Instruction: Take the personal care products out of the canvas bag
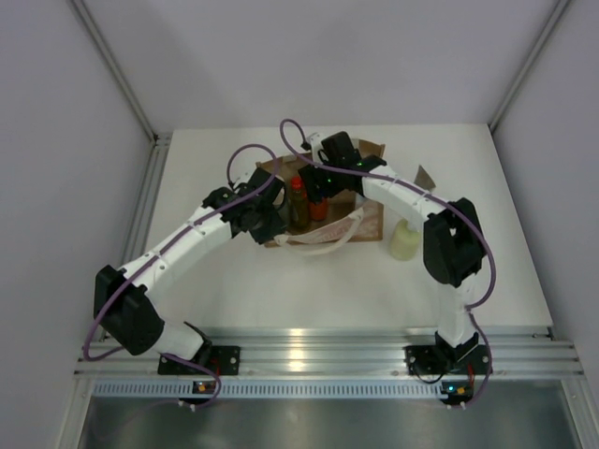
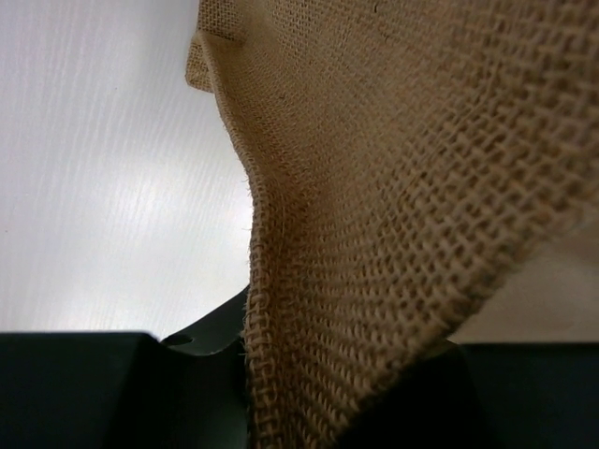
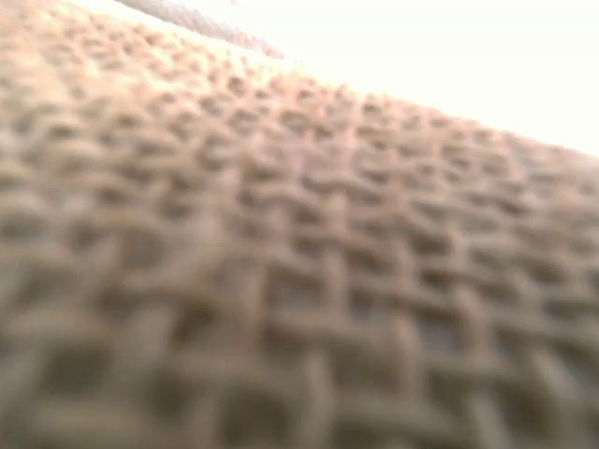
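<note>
Both arms cover most of the canvas bag (image 1: pixel 370 220) at frame centre. Weave hides the fingertips of the left gripper (image 1: pixel 260 215) and the right gripper (image 1: pixel 320 182), so whether either is open or closed cannot be told. The amber red-capped bottle (image 1: pixel 298 198) stands upright between the grippers. The pale-yellow bottle (image 1: pixel 404 241) stands just right of the bag. Open table (image 1: pixel 281 290) runs below the bag's lower edge.

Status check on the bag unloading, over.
Left jaws at bag cloth, state unclear. Right jaws at bag mouth, state unclear. Pale bottle out on table; red-capped bottle in bag. Cloth blinds right camera.
</note>
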Robot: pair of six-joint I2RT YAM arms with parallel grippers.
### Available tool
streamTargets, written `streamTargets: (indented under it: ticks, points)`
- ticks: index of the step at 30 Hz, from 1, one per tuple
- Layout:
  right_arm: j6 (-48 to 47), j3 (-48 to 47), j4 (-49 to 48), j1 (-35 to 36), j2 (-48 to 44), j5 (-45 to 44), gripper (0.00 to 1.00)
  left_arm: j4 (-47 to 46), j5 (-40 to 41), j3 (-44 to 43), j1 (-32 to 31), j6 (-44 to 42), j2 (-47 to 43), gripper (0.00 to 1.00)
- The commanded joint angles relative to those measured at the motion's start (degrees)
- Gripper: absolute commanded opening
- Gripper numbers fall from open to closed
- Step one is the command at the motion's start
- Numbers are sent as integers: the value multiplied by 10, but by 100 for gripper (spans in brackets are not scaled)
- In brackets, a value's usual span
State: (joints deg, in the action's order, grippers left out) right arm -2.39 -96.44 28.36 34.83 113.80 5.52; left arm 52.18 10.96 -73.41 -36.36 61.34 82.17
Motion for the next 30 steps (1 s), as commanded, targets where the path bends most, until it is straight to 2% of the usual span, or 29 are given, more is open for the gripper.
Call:
streamTargets:
  ticks: [1, 4, 6, 8, 10, 11, 16, 26, 30]
  points:
    - [1, -15, -35, 9, 13, -5, 69, 13, -9, -24, 2, -9, 5, 34]
    - [8, -6, -51, 8, 20, 2, 66, 13, -13, -25, 2, -10, 1, 34]
    - [12, -2, -52, 7, 21, 1, 58, 15, -16, -24, 1, -10, -2, 34]
    - [17, 15, -68, 8, 13, 4, 43, 19, -14, -22, 2, -10, -5, 34]
    - [20, 34, -81, 7, -5, 1, 34, 19, -12, -20, 2, -10, -7, 34]
    - [19, 36, -84, 8, -11, -1, 25, 19, -11, -18, 2, -10, -8, 34]
    - [11, 35, -84, 9, -48, -22, 0, 18, -14, -14, 3, -9, -7, 34]
    - [13, 17, -76, 9, -131, -52, 0, 19, -11, -12, 3, -3, -7, 34]
    - [13, -11, -45, 9, -143, -53, 0, 18, -10, -13, 3, -1, -5, 34]
